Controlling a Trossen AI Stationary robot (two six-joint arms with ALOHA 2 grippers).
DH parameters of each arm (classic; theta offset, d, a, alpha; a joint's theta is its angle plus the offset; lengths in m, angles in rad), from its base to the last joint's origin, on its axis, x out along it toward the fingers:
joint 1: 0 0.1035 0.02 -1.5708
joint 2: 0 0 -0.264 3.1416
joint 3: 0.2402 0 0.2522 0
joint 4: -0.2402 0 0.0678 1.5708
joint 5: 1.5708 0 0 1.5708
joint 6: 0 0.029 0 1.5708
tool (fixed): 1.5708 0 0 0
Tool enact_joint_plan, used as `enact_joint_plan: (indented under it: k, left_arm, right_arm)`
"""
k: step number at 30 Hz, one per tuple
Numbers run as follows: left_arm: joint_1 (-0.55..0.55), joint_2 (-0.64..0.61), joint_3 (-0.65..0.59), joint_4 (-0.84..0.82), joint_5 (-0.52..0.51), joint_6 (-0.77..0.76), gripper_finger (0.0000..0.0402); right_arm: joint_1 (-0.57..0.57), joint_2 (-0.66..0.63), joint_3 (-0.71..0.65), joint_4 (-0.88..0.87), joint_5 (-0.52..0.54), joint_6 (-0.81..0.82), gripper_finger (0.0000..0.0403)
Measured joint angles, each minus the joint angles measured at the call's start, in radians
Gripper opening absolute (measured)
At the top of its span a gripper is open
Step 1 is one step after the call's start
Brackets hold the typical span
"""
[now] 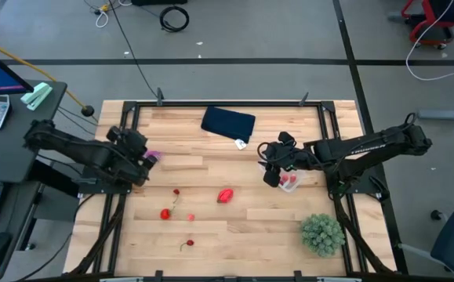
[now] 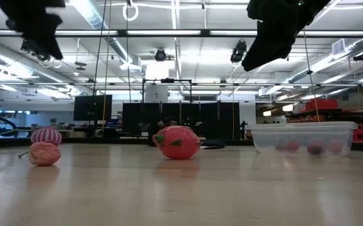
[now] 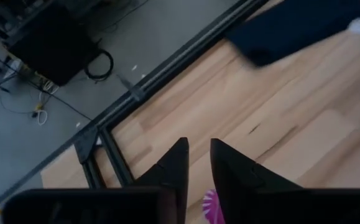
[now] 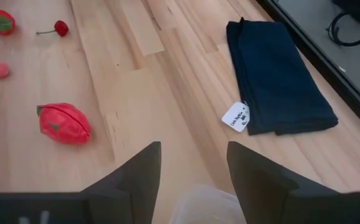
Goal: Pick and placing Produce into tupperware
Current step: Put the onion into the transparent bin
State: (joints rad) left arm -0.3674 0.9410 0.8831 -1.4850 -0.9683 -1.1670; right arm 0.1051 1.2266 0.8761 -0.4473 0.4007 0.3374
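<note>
The clear tupperware (image 1: 289, 182) stands on the table at the right with a few red and pink pieces of produce (image 2: 288, 145) inside. My right gripper (image 1: 272, 174) hovers open just above its left rim (image 4: 207, 208), holding nothing. A larger red fruit (image 1: 225, 195) lies mid-table, and smaller red and pink pieces (image 1: 165, 213) and a cherry (image 1: 187, 244) lie to its left. A purple striped piece (image 1: 153, 157) rests on the table at the left. My left gripper (image 3: 198, 144) hangs above it, its fingers a narrow gap apart and empty.
A folded navy cloth (image 1: 228, 124) with a white tag lies at the far edge. A bushy green plant (image 1: 322, 233) stands at the near right. Black frame rails (image 3: 114, 155) run along the table's sides. Bare wood lies between the red fruit and the tupperware.
</note>
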Motion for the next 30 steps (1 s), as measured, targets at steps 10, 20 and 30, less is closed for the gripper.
enact_joint_plan:
  k: [10, 20, 30]
  left_arm:
    - [-0.001, -0.018, -0.123, 0.158, 0.008, 0.086, 0.0094]
    - [0.002, -0.018, -0.124, 0.380, 0.111, 0.078, 0.0078]
    - [0.159, -0.019, -0.237, 0.496, 0.119, 0.021, 0.0181]
  right_arm:
    - [0.000, 0.000, 0.000, 0.001, 0.000, 0.000, 0.0190]
    - [0.000, 0.000, 0.000, 0.008, 0.000, 0.000, 0.0188]
    - [0.000, 0.000, 0.000, 0.008, 0.000, -0.025, 0.0188]
